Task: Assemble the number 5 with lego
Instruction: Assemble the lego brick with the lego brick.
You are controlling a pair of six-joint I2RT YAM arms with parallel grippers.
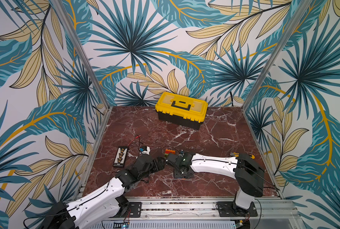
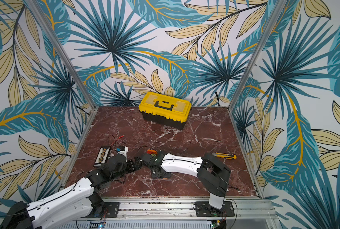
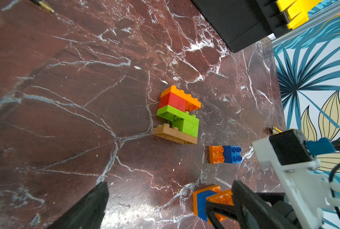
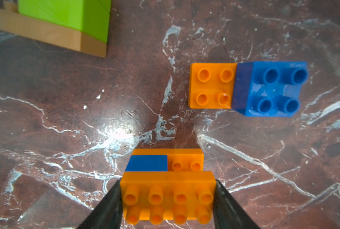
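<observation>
Bright, even light falls from overhead; shadows are soft. A white glare patch sits on my desk [image 4: 121,133] in the right wrist view. There the orange brick [image 4: 66,17] and my right claw [image 4: 166,184] blur up close. Both top views bend at the edges.

The red marble table [image 1: 214,138] is carrying a yellow-and-black toolbox [image 1: 181,109] at its far edge; a utility knife [image 2: 224,156], a black connector board [image 1: 121,157], wires [image 1: 137,137], a multicoloured lego stack [image 3: 178,115] and an orange-and-blue lego pair [image 3: 225,154] are lying nearer.
</observation>
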